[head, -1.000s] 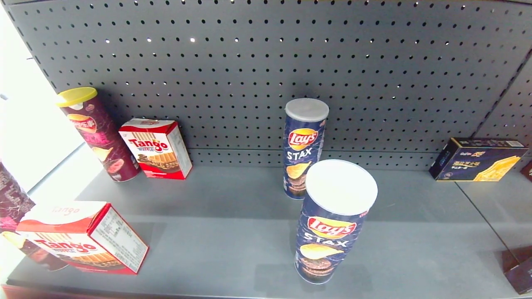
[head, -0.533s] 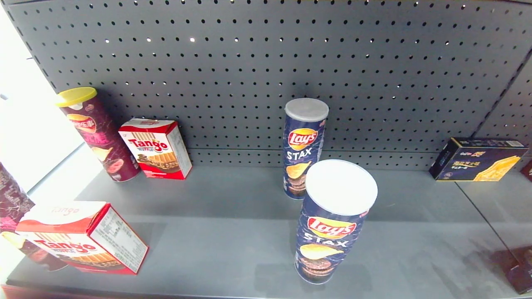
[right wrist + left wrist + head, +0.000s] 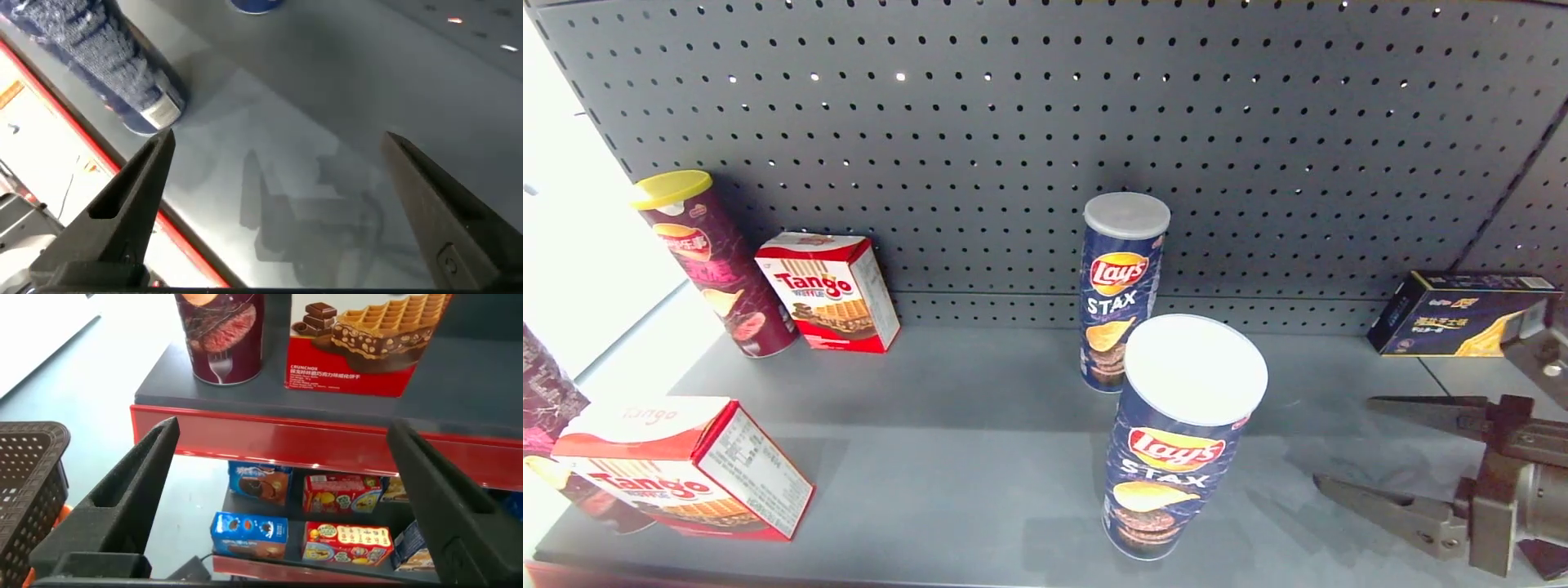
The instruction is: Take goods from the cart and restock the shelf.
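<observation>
— Grey perforated back panel (image 3: 1045,147) behind, flat grey metal shelf (image 3: 947,457) under it. Stock on it?
— Biggest: navy cylindrical chip can with white lid (image 3: 1176,441), upright near the front edge. Second navy chip can with grey lid (image 3: 1123,294) upright just behind it, by the panel.
— Left side?
— Red-and-white cardboard wafer box (image 3: 678,474) at the front left corner. Smaller-looking red-and-white wafer box (image 3: 829,292) at the back, with a maroon chip can with yellow lid (image 3: 715,261) just beside it. Dark blue flat carton (image 3: 1454,314) back right.
— Right gripper?
— Right gripper (image 3: 1346,443) is over the shelf, right of the white-lidded can and apart from it. Fingers spread wide, nothing between them.
— Left gripper?
— Left gripper (image 3: 282,434) sits in front of the shelf's red front lip (image 3: 343,445), below the corner wafer box. Fingers wide apart, empty. Dark mesh basket (image 3: 29,482) is off to one side, contents not visible. Small coloured packets (image 3: 327,531) are on the shelf below.
</observation>
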